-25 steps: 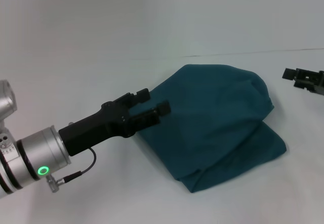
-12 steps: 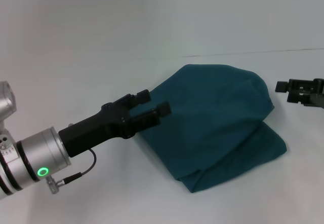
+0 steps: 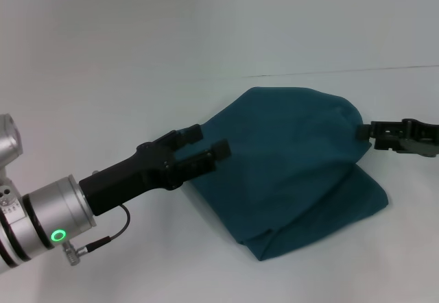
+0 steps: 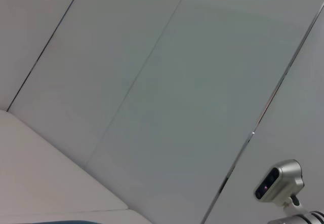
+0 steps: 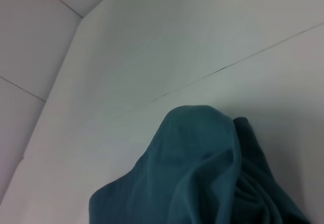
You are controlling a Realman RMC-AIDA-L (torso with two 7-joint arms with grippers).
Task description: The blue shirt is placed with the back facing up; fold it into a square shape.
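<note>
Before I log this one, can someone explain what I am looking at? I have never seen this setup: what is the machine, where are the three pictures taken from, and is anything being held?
This is a two-armed robot folding laundry. The wide picture comes from a camera on its head, looking down at a white table. The other two come from cameras on its wrists; the left one shows mostly wall, the right one looks at the cloth.

On the table lies the blue shirt, bunched into a rounded, partly folded heap, not yet square. The left gripper, black with its fingers apart, hovers at the shirt's left edge and holds nothing. The right gripper reaches in from the right, its tip at the shirt's right edge; it is open and holds nothing either.
</note>
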